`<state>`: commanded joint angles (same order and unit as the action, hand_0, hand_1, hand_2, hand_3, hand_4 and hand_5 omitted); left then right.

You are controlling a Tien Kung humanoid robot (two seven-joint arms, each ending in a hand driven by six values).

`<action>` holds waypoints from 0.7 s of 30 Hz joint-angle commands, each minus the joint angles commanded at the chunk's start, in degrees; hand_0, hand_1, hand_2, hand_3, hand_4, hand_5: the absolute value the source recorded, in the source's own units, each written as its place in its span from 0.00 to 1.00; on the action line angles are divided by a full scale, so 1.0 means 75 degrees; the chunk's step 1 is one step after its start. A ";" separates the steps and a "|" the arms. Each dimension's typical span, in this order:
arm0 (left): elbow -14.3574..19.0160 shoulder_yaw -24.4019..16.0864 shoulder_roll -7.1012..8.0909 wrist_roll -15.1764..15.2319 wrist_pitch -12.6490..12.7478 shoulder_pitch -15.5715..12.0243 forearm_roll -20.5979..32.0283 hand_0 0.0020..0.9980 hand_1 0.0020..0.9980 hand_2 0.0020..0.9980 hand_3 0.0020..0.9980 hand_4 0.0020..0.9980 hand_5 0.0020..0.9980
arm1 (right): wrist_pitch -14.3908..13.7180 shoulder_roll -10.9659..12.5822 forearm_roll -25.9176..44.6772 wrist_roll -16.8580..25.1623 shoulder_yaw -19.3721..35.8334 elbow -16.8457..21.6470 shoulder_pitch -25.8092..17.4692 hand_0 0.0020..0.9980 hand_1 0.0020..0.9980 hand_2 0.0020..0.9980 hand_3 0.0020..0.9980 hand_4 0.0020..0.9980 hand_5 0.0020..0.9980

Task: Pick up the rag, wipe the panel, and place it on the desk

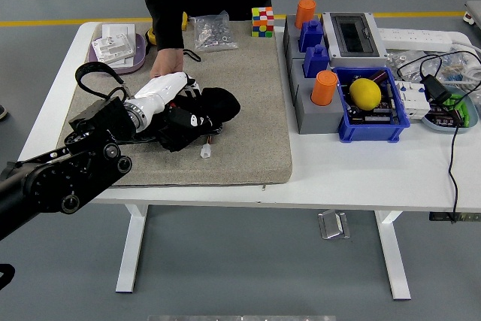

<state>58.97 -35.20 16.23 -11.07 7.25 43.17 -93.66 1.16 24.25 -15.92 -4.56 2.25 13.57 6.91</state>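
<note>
Head view: the robot's left hand [167,89], white-fingered on a black arm, presses a crumpled black cloth rag [199,113] onto a dark flat panel, mostly hidden, on the grey felt mat [255,110] near the tabletop's left edge. Whether the fingers grip the rag is unclear. A person's hand [167,61] rests just beyond; the wiping could bump it, or drag the panel. No writing is legible.

Panel [213,131] mostly hidden under rag [199,114]; person cut off above.
</note>
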 joint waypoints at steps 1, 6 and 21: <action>-0.0009 -0.0001 0.0013 0.0002 0.0004 -0.0005 0.0002 0.26 0.18 0.46 0.38 0.24 0.00 | 0.0001 -0.0005 -0.0003 0.0000 0.0004 -0.0001 -0.0004 0.70 0.67 0.69 0.59 0.93 0.45; -0.0032 0.0019 0.0171 0.0019 -0.0006 -0.0046 -0.0041 0.26 0.18 0.46 0.38 0.24 0.00 | -0.0005 -0.0038 -0.0012 0.0000 0.0041 -0.0013 -0.0017 0.70 0.67 0.69 0.59 0.93 0.45; -0.0068 -0.0166 0.0663 0.0118 0.0018 -0.0368 -0.0149 0.25 0.18 0.46 0.38 0.24 0.00 | -0.0007 -0.0105 -0.0009 -0.0001 0.0068 -0.0047 -0.0096 0.70 0.67 0.69 0.59 0.93 0.45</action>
<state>58.45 -36.45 21.20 -10.18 7.38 40.41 -94.77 1.11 23.46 -15.98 -4.56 2.75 13.22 6.19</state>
